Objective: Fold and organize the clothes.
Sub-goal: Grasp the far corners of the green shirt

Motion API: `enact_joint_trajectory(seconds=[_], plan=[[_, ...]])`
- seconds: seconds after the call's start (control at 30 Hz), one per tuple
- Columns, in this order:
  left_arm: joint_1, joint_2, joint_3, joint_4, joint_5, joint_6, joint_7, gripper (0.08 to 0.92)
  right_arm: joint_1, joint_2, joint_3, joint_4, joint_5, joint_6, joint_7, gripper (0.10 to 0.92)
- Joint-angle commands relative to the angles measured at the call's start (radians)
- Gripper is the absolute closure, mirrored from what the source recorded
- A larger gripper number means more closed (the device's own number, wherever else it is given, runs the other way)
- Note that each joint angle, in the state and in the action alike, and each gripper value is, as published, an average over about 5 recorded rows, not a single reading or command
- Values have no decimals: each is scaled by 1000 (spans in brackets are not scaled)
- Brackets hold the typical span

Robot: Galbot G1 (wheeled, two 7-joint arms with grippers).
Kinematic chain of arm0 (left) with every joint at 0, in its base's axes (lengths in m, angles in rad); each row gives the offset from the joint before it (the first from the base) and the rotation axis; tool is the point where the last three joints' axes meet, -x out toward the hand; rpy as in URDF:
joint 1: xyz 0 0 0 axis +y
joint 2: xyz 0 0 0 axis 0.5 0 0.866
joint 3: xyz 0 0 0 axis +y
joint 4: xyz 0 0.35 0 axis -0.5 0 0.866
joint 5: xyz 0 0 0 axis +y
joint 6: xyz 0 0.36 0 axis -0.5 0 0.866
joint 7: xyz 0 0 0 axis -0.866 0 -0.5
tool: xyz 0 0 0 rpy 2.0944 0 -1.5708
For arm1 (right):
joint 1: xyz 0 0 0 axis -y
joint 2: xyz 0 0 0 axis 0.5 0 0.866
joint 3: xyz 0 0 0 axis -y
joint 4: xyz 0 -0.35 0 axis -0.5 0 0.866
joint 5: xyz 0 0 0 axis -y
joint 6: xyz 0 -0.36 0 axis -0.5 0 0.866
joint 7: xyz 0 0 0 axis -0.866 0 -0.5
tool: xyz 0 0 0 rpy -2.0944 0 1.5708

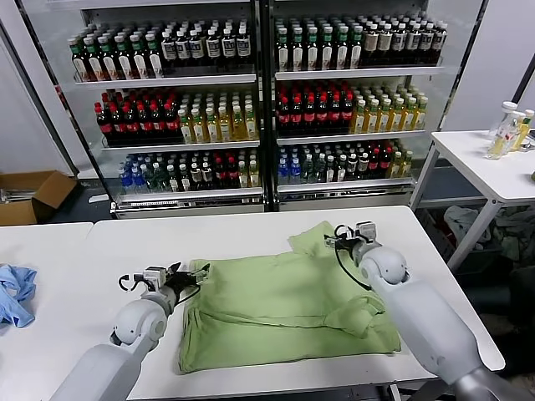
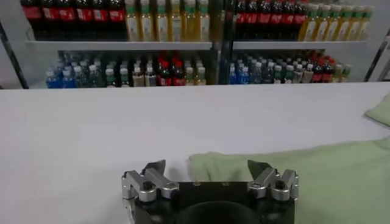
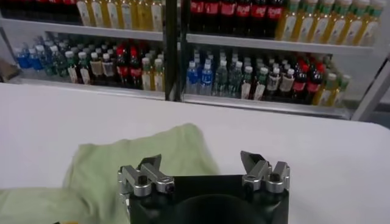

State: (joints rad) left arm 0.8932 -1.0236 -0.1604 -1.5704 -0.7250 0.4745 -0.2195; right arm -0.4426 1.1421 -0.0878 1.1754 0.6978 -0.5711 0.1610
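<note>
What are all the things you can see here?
polo shirt: one, light green, partly folded in the middle of the near white table
cloth: one, light blue, on the table at the left edge
drink shelves: two glass-fronted units, bottles red, yellow, blue, dark, behind the table
cardboard box: one, brown, on the floor, left
side table: one, white, right, holding a few bottles
left gripper: open, at the shirt's left edge
right gripper: open, over the shirt's far right part
</note>
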Motion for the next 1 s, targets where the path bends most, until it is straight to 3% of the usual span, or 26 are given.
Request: enact_joint_trajectory(seconds=[0.03,0.23,0.77,0.9,1.0], plan=[[-60,2,40,57,-21,-1,13,182,68,50,-36,-149,5,-8,-9,227],[-32,6,34,36,-32,-19,31,293,60,67,-38,-172,37,-9,-5,388],[10,14,13,-3,-62,-60,67,778,28,39,-47,-67,49,-7,-33,839],[20,19,0,-36,-81,-85,78,881,12,20,-33,-1,44,2,-28,913],[30,23,-13,-69,-102,-102,83,914,-11,-2,-16,72,44,16,-21,919]])
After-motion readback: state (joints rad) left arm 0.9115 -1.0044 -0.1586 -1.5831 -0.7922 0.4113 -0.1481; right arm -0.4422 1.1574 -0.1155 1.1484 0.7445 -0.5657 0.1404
